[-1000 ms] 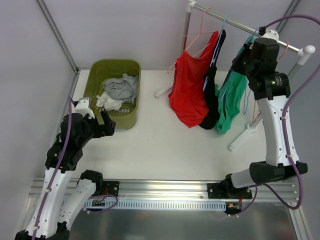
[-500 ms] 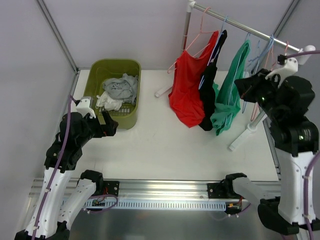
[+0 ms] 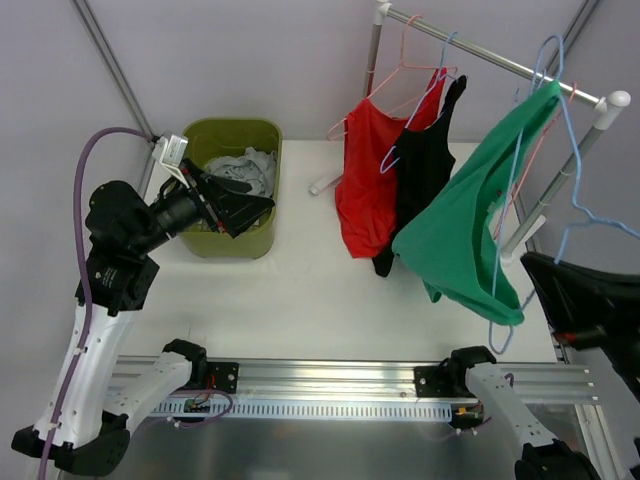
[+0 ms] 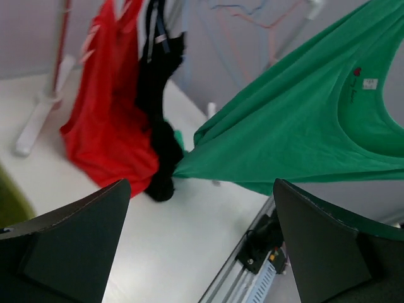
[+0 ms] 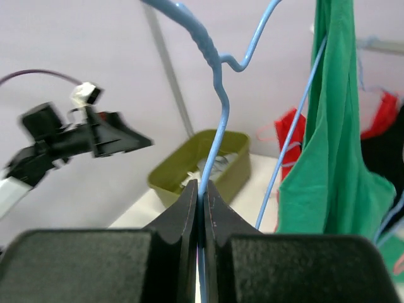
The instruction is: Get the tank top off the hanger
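Tank top (image 3: 470,240), green, is carried on a blue hanger (image 5: 218,95), whose thin wire is pinched between the fingers of the right gripper (image 5: 202,189), which are pressed together on it. The cloth is drawn out slantwise from near the rail (image 3: 480,50) toward the near right side, above the white table (image 3: 300,300). It is seen just beside a black top (image 3: 420,170) and a red top (image 3: 365,190), both hung on the rail. The left gripper (image 4: 201,189) is held aloft at the left, its fingers spread wide with nothing between them, above the near right corner of an olive basket (image 3: 230,123) in which pale clothes (image 3: 235,180) are piled.
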`<action>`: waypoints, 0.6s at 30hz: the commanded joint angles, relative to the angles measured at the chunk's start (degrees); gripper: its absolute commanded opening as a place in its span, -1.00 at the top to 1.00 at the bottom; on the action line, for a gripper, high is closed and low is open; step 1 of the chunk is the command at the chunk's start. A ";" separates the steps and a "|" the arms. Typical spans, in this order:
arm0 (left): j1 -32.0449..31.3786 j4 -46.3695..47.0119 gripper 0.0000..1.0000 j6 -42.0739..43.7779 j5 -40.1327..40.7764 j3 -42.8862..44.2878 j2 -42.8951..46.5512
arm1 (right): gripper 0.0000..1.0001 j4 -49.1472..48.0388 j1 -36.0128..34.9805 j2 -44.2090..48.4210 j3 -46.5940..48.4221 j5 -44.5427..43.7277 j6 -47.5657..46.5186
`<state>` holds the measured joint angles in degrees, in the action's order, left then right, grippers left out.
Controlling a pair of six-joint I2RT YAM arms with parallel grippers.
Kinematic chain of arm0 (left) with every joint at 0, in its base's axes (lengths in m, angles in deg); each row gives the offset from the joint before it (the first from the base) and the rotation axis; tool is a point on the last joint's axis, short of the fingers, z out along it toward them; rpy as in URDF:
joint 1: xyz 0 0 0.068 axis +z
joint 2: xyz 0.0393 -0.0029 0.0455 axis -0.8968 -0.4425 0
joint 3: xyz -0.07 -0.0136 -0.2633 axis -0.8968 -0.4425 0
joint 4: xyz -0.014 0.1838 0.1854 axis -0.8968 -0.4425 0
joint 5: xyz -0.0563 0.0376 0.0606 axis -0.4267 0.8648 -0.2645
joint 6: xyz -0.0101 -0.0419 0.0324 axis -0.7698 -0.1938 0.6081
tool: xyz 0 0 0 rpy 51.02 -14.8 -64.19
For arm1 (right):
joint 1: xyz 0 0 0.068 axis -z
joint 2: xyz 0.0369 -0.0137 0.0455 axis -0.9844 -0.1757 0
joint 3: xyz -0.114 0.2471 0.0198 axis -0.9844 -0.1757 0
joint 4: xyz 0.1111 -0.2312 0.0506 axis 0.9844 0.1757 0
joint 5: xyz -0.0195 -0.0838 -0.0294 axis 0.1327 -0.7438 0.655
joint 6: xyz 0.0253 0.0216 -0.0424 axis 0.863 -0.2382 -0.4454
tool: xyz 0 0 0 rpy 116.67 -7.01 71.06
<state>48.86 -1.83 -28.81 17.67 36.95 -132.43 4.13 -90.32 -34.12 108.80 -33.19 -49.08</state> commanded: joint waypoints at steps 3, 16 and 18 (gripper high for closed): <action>-11.30 21.03 -0.97 -1.89 -8.16 7.64 -3.50 | 0.99 -3.03 -0.46 -3.85 12.65 15.92 1.86; -25.02 22.01 -0.97 14.46 2.45 9.33 -9.57 | 0.99 -15.78 -0.46 -2.46 -11.84 29.94 14.26; -27.56 22.01 -0.97 17.78 5.09 8.19 -10.54 | 0.99 -17.18 -0.46 -2.98 -16.84 31.68 15.04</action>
<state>24.06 17.14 -18.29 17.50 46.30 -142.46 -6.85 -90.60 -35.85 96.25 -5.76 -36.81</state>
